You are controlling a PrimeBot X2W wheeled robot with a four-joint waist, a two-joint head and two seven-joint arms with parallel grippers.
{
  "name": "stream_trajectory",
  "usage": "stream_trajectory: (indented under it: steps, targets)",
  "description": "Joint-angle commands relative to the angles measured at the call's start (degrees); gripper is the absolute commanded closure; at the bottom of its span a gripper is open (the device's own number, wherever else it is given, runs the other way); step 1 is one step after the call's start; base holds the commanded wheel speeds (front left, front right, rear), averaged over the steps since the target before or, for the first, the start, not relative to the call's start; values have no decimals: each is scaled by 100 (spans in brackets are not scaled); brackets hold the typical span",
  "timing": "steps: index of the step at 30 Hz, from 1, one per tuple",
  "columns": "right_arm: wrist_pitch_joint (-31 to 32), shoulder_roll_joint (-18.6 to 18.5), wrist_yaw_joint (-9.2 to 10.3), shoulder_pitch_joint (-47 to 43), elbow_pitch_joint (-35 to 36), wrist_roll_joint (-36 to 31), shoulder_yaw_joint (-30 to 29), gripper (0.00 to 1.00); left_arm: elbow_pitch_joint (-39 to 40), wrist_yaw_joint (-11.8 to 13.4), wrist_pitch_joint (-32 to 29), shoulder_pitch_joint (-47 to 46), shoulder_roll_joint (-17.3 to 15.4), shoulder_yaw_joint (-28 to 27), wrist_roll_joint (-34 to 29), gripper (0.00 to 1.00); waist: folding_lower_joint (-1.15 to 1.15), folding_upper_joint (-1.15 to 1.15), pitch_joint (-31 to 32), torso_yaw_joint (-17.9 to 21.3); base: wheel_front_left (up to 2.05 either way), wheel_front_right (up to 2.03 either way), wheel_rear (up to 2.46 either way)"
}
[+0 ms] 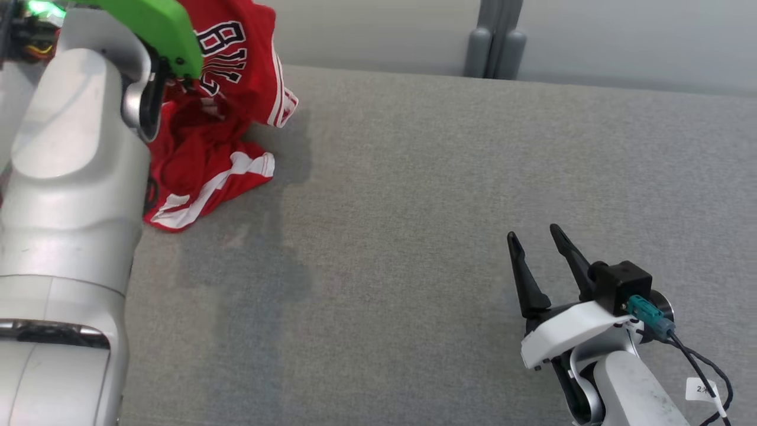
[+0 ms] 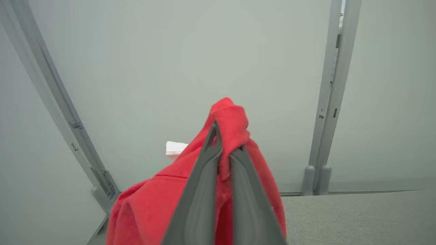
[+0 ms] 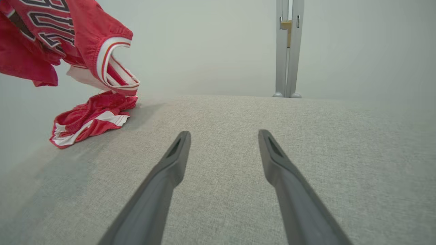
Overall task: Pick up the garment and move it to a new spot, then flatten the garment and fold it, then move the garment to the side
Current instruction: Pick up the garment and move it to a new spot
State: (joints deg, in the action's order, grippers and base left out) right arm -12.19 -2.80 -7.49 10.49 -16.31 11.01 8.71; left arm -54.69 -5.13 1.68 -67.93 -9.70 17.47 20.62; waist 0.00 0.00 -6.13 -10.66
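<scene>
Here, the left pincer (image 2: 226,139) pinches the red garment (image 1: 201,160), the right pincer (image 1: 533,231) spread.

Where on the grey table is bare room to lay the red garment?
The wide middle of the table is bare, from the garment at the far left across to the right arm, whose jaws stand open at the near right. So is the far right, along the wall. Crowded: the far left, where the left arm holds the garment.
</scene>
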Motion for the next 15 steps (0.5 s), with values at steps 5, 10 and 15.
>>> stream_trajectory:
  steps: [5,10,15]
  targets:
    - [-61,-16,0,-63,-78,69,80,0,422,-121,257,-244,395,247,42,100,0,0,556,965,0,0,0]
    - [-62,-17,1,-15,-83,73,121,0,758,-169,361,-180,605,488,209,100,0,0,530,1447,0,0,0]
    - [-62,-16,0,34,-42,59,50,0,1071,-188,387,141,664,907,423,100,0,0,375,1836,0,0,0]
